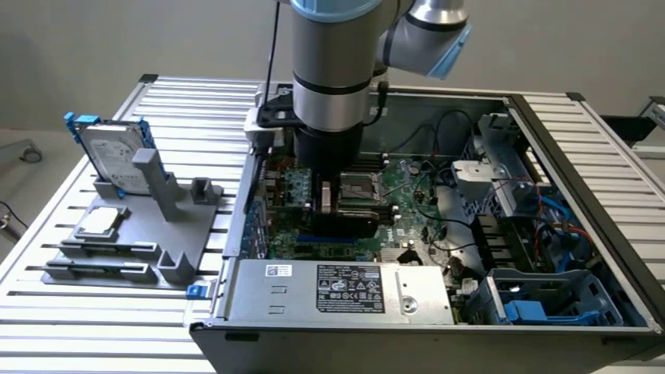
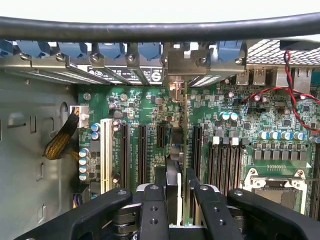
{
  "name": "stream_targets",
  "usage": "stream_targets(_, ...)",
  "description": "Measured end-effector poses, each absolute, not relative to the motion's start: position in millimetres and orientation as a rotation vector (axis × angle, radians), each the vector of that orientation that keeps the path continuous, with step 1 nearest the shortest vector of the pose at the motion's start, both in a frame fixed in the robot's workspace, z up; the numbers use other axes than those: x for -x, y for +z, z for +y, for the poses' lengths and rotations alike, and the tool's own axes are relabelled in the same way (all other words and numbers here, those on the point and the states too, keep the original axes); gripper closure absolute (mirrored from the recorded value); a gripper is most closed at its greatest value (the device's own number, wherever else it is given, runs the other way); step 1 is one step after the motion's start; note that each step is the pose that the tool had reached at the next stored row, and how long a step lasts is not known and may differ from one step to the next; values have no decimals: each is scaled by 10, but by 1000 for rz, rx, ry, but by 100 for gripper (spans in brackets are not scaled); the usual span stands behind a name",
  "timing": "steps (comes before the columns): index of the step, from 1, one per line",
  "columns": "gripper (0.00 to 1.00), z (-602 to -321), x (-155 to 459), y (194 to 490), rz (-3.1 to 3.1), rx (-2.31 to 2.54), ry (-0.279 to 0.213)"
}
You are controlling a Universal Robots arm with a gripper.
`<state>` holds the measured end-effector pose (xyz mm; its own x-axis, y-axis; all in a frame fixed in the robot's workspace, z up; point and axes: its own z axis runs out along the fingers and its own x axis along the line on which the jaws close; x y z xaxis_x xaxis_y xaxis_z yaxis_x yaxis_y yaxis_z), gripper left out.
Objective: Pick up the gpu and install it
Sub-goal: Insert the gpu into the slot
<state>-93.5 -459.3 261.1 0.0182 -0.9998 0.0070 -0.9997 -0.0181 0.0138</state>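
Note:
My gripper (image 2: 181, 202) is down inside the open computer case (image 1: 582, 148), shut on the gpu (image 2: 185, 125). In the wrist view the card is edge-on: a thin green board running from between my black fingers (image 2: 153, 205) toward the case's rear wall. Its black cooler (image 2: 172, 150) sits on one face and its silver bracket (image 2: 187, 62) is at the rear slot openings. The card stands upright over the motherboard (image 2: 145, 107), beside a long black expansion slot (image 2: 196, 150). Whether it is seated I cannot tell. In the exterior view my gripper (image 1: 335, 204) hangs over the motherboard's middle, beneath the arm.
A grey fixture (image 1: 124, 241) at the exterior view's left holds a silver hard drive with blue rails (image 1: 112, 152) and a small square silver chip (image 1: 101, 222). The power supply (image 1: 343, 290) lies at the case front. CPU socket (image 2: 275, 185), red wires (image 2: 295, 107) and yellow cables (image 2: 60, 142) flank the card.

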Motion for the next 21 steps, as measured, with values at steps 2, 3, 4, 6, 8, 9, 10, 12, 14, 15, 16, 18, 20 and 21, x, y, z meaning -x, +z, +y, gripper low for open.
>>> stream_targets(2,74,-4593,939,2608,-2191,-2231,-8)
stream_targets(3,74,-4593,939,2606,-2191,-2231,-8)
stream_targets(4,74,-4593,941,2604,-2191,-2231,-8)
stream_targets(6,74,-4593,943,2599,-2192,-2232,-9)
stream_targets(8,74,-4594,944,2595,-2192,-2232,-10)
stream_targets(9,74,-4594,945,2593,-2192,-2232,-11)
stream_targets(10,74,-4593,945,2592,-2193,-2233,-11)
stream_targets(12,74,-4593,945,2589,-2193,-2234,-13)
stream_targets(14,74,-4594,945,2584,-2193,-2235,-15)
stream_targets(15,74,-4594,945,2582,-2193,-2236,-15)
stream_targets(16,74,-4594,945,2580,-2193,-2236,-16)
stream_targets(18,74,-4595,945,2574,-2193,-2237,-17)
stream_targets(20,74,-4596,945,2567,-2193,-2239,-18)
stream_targets(21,74,-4597,945,2564,-2193,-2239,-18)
